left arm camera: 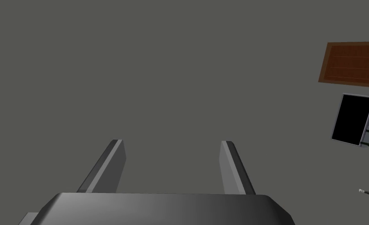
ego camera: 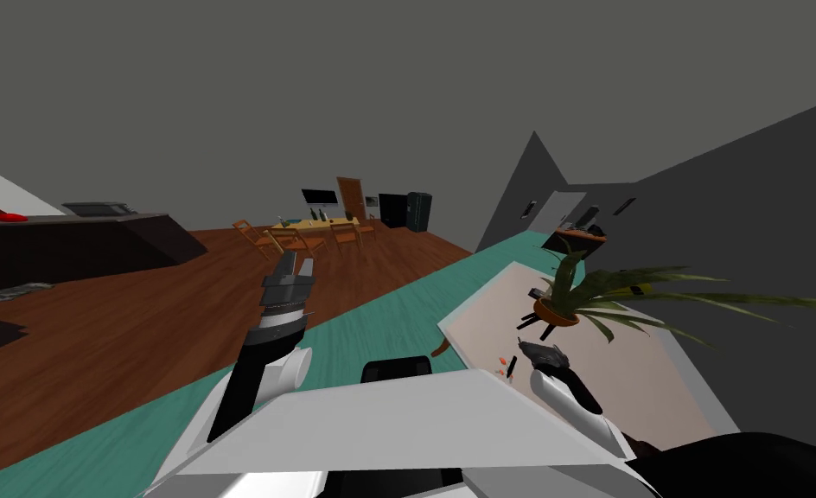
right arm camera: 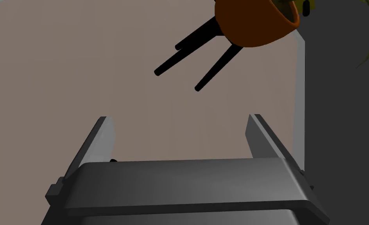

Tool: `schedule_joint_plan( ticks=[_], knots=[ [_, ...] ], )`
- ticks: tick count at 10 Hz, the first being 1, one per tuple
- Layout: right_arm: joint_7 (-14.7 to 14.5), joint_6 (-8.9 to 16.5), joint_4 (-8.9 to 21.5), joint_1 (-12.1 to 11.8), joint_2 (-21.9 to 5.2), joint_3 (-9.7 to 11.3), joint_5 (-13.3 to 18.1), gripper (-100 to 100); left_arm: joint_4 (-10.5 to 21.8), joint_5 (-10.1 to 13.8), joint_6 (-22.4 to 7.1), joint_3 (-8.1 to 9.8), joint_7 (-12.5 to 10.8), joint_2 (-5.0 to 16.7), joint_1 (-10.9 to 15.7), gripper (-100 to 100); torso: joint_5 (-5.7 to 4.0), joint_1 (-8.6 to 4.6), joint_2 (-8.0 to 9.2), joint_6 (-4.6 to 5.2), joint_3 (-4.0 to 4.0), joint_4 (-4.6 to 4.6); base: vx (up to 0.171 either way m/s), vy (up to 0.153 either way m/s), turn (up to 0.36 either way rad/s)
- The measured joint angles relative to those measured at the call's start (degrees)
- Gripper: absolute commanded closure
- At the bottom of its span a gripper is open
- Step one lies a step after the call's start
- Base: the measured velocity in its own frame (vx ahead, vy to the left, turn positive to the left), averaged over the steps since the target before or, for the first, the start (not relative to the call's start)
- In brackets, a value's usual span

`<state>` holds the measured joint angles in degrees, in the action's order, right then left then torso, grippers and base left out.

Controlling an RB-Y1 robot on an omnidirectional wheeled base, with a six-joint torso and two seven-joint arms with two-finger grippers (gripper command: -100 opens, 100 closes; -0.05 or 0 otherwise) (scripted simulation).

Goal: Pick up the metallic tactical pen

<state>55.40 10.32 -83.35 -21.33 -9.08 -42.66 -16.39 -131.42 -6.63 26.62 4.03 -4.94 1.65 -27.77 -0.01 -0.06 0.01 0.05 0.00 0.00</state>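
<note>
**Approach step; no grasp yet.** My right gripper (ego camera: 543, 353) hovers over the beige table (ego camera: 631, 380), its fingers spread wide and empty. The slim dark stick I take for the pen (ego camera: 512, 367) lies by the table's near edge, just beside the gripper on my left, next to small orange bits (ego camera: 502, 360). The next move, as I judge it, is to shift over the pen, set the blades across its shaft and descend. My left gripper (ego camera: 290, 270), raised over the floor, is likewise wide. An orange plant pot (right arm camera: 254, 23) stands ahead. No writing is legible.
</note>
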Motion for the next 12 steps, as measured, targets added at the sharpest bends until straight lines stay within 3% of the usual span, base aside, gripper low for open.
schedule_joint_plan(
  ticks=[2, 9, 12],
  knots=[
    [2.7, 2.0, 4.4, 1.4, -1.0, -1.5, -1.0, -100, 0.0, 0.0, 0.0, 0.00, 0.0, 0.0, 0.0, 0, 0.00, -0.03, 0.00, 0.00, 0.00, 0.00, 0.000, -0.020, 0.080],
    [11.7, 10.6, 12.5, 4.6, -0.6, -6.6, -2.9, -100, 0.0, 0.0, 0.0, 0.00, 0.0, 0.0, 0.0, 0, 0.00, -0.01, 0.02, 0.03, 0.01, 0.00, -0.003, -0.021, 0.063],
    [16.3, 15.4, 16.2, 6.2, -0.8, -9.2, -3.9, -100, 0.0, 0.0, 0.0, 0.01, 0.0, 0.0, 0.0, 0, -0.01, -0.05, 0.03, 0.03, 0.02, 0.00, -0.007, -0.032, 0.056]
  ],
)
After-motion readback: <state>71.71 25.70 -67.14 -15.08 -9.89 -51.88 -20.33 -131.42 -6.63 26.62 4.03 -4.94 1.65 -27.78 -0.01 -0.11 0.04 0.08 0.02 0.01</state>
